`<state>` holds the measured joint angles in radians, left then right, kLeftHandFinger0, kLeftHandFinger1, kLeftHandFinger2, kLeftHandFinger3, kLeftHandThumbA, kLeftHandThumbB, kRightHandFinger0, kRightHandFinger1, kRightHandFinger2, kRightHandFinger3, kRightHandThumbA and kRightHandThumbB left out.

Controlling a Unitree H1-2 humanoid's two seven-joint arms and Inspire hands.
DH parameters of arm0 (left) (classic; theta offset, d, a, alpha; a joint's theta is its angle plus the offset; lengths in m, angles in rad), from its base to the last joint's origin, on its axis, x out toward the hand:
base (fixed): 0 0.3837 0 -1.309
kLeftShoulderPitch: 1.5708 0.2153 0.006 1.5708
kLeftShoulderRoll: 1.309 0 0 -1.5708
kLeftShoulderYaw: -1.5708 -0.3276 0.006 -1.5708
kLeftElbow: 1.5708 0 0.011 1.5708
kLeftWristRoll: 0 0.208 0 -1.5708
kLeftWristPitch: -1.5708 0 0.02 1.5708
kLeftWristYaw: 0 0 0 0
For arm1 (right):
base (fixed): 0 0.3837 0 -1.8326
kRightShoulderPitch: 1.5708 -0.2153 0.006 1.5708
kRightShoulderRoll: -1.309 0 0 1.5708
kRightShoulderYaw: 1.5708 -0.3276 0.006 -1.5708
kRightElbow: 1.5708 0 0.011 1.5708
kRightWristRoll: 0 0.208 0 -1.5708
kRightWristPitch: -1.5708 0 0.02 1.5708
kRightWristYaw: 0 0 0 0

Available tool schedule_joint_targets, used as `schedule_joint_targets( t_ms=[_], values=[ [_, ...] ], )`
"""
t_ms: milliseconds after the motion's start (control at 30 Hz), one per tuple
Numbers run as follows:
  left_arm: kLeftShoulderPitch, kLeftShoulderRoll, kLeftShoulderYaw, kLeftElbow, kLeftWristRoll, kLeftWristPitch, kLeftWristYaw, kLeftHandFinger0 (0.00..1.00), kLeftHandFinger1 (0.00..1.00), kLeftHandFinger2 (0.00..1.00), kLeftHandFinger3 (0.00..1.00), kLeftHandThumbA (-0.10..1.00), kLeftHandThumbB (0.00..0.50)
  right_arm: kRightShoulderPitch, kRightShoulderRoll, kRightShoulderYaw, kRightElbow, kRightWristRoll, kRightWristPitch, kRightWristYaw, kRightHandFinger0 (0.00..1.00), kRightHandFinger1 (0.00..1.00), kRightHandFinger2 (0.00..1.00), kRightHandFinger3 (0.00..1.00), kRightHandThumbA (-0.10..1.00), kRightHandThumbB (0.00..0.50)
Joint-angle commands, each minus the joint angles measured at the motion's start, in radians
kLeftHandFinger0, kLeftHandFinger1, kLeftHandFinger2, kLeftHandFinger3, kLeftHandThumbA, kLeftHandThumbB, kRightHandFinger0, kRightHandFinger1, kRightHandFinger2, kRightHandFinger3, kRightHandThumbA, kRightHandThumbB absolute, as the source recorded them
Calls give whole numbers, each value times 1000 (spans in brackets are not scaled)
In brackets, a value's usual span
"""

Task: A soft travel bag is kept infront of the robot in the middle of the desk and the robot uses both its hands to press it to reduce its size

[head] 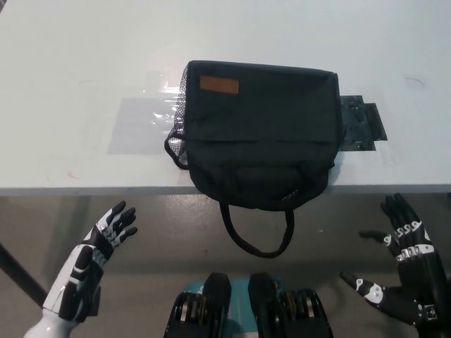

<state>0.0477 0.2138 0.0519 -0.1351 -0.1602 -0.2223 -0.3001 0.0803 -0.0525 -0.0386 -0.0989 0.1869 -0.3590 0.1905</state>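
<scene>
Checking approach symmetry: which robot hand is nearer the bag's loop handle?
Right, slightly. Left robot hand sits lower-left of the handle; right robot hand lower-right, slightly nearer. Both open.

Bag (257, 137) mid-desk (70, 84), handle (257, 229) overhanging front edge

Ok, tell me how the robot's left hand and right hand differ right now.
The left hand is white with black fingers; the right hand is black with small white marks. The left hand sits at the picture's lower left, the right hand at its lower right. Both are open with fingers spread, both are below the desk edge, and neither touches the bag.
</scene>
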Motion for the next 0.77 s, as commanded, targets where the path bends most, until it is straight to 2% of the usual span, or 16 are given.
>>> schedule_joint_targets(
  t_ms=[0, 33, 67, 100, 133, 167, 200, 233, 300, 433, 500, 567, 633, 667, 700, 733],
  values=[
    [-31, 11, 3, -7, 12, -1, 18, 549, 1000, 1000, 1000, 1000, 146, -20, 2, -14, -6, -15, -36, -26, 1, 1000, 1000, 1000, 1000, 189],
    [-32, 9, 4, -7, 16, -2, 22, 495, 1000, 1000, 1000, 1000, 148, -23, 3, -14, -4, -12, -34, -27, 0, 1000, 1000, 1000, 1000, 189],
    [-33, 11, 4, -11, 22, -1, 23, 499, 1000, 1000, 1000, 1000, 158, -27, 3, -14, 0, -9, -37, -27, 0, 1000, 1000, 1000, 1000, 195],
    [-34, 12, 3, -12, 20, 0, 20, 588, 1000, 1000, 1000, 1000, 153, -30, 2, -13, 5, -11, -46, -25, 139, 1000, 1000, 1000, 1000, 164],
    [-38, 14, 4, -11, 18, 2, 18, 642, 1000, 1000, 1000, 1000, 158, -33, 2, -13, 7, -13, -49, -25, 190, 1000, 1000, 1000, 1000, 166],
    [-40, 14, 3, -10, 14, 5, 17, 770, 1000, 1000, 1000, 1000, 157, -33, 0, -13, 4, -13, -45, -25, 506, 1000, 1000, 1000, 1000, 174],
    [-40, 13, 3, -15, 2, 20, 14, 1000, 1000, 1000, 1000, 1000, 179, -35, -4, -12, 7, -8, -54, -20, 800, 1000, 1000, 1000, 1000, 147],
    [-42, 14, 3, -15, -2, 24, 12, 1000, 1000, 1000, 1000, 1000, 164, -38, -6, -11, 9, -4, -61, -17, 1000, 1000, 1000, 1000, 1000, 151],
    [-47, 19, -1, -9, 17, 13, 10, 1000, 1000, 1000, 1000, 1000, 172, -42, -11, -9, 10, -12, -55, -17, 1000, 1000, 1000, 1000, 1000, 191],
    [-60, 27, -8, 8, 19, -24, -6, 1000, 1000, 1000, 1000, 1000, 131, -53, -12, -6, 13, -14, -43, -19, 1000, 1000, 1000, 1000, 1000, 232],
    [-63, 29, -9, 10, 17, -28, -7, 1000, 1000, 1000, 1000, 1000, 128, -53, -11, -5, 10, -16, -36, -22, 1000, 1000, 1000, 1000, 1000, 236],
    [-64, 31, -11, -10, 29, 15, 4, 1000, 1000, 1000, 1000, 1000, 172, -50, -8, -6, -5, -30, -14, -33, 1000, 1000, 1000, 1000, 1000, 241],
    [-67, 27, -7, -7, -3, 24, -1, 1000, 1000, 1000, 1000, 1000, 171, -53, -11, -7, -3, -16, -7, -30, 1000, 1000, 1000, 1000, 1000, 245],
    [-69, 25, -4, -7, 22, 15, 11, 609, 1000, 1000, 1000, 1000, 183, -56, -12, -7, 1, -13, -10, -30, 1000, 1000, 1000, 1000, 1000, 246],
    [-72, 23, -2, -7, 33, 14, 18, 334, 1000, 1000, 1000, 1000, 168, -58, -13, -7, 3, -12, -12, -30, 1000, 1000, 1000, 1000, 1000, 237],
    [-73, 22, -2, -7, 33, 15, 19, 269, 1000, 1000, 1000, 1000, 169, -58, -13, -7, 3, -11, -12, -29, 1000, 1000, 1000, 1000, 1000, 234]
  ],
)
